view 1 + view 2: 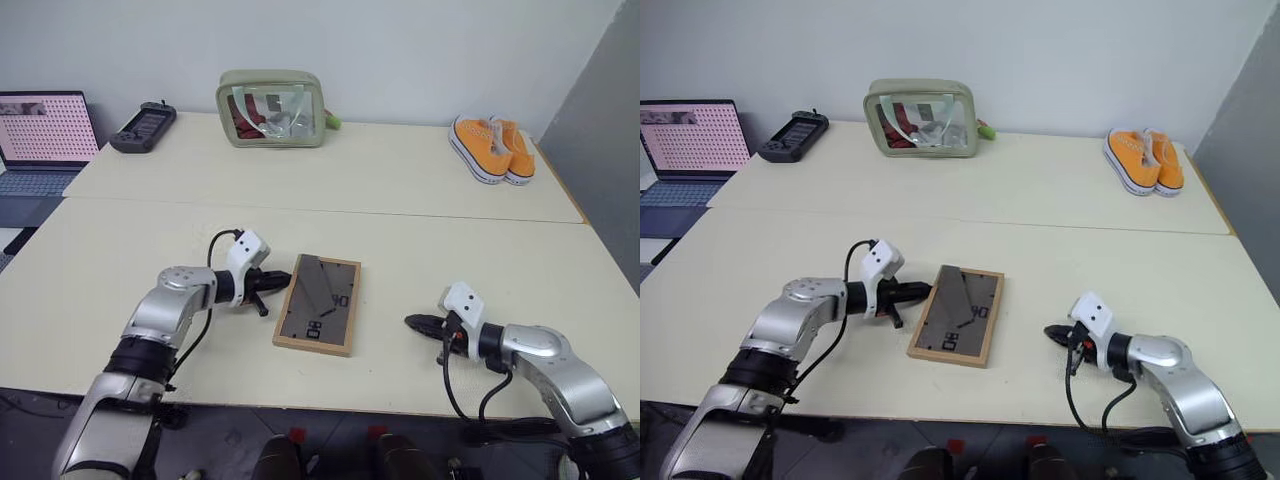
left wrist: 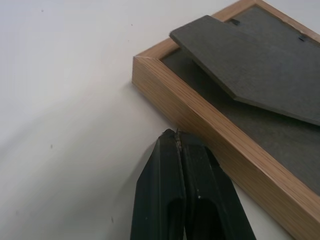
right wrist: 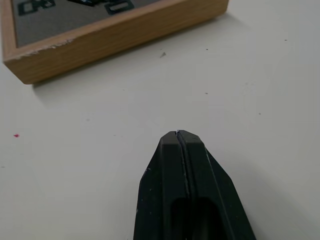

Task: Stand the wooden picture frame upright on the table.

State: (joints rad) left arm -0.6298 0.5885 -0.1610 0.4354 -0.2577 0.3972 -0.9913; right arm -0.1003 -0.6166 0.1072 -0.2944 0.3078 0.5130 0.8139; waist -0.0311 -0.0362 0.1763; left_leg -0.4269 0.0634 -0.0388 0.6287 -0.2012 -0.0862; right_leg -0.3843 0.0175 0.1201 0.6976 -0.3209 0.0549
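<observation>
From my head cameras, the small rectangular light-wood picture frame (image 1: 318, 304) lies flat, dark back upward, on the pale cream worktop (image 1: 400, 180), between my two grippers. My left gripper (image 1: 277, 280) is clenched with nothing in it, its tip just beside the frame's near long edge. My right gripper (image 1: 415, 322) is also clenched empty, apart from the frame's opposite side. Well beyond both grippers, along the worktop's far edge, sit a sage-green pouch with a clear window (image 1: 271, 108), a pair of orange canvas shoes (image 1: 491, 148), a black handheld controller (image 1: 143, 126) and an open laptop (image 1: 42, 135), cut off by the picture's edge.

My left wrist camera adds what the head misses: the frame's dark easel stand lifted slightly off the back, and my shut tip close beside the wooden rim; whether it touches I cannot tell.

My right wrist camera shows bare worktop between my shut fingers (image 3: 170, 175) and the frame's corner, whose label print is cut off and unreadable.
</observation>
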